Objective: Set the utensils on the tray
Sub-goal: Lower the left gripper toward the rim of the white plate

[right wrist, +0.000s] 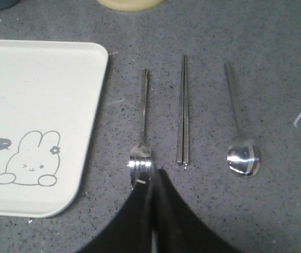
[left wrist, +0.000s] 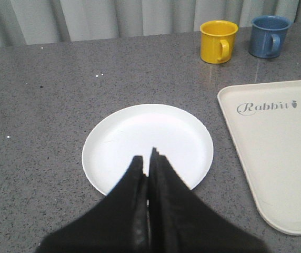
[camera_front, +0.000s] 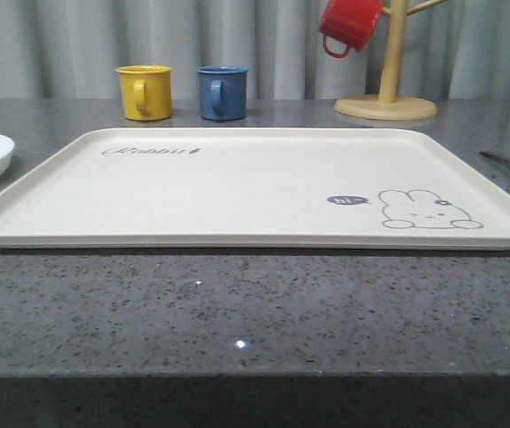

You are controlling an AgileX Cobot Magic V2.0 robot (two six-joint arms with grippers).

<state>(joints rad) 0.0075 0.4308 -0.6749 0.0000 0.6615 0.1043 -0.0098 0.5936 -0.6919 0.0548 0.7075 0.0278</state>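
A: Where do the utensils lie? 
B: We see three on the table (right wrist: pixel 277 211) beside the tray (right wrist: pixel 29 95): a fork (right wrist: pixel 142 132), a long flat piece (right wrist: pixel 182 110) and a spoon (right wrist: pixel 240 126); the tray is bare.

A: How should we grasp them? 
B: We judge them light, stiff and slippery; pinch mid-handle. The right gripper (right wrist: pixel 154 176) and left gripper (left wrist: pixel 147 158) are both closed, empty.
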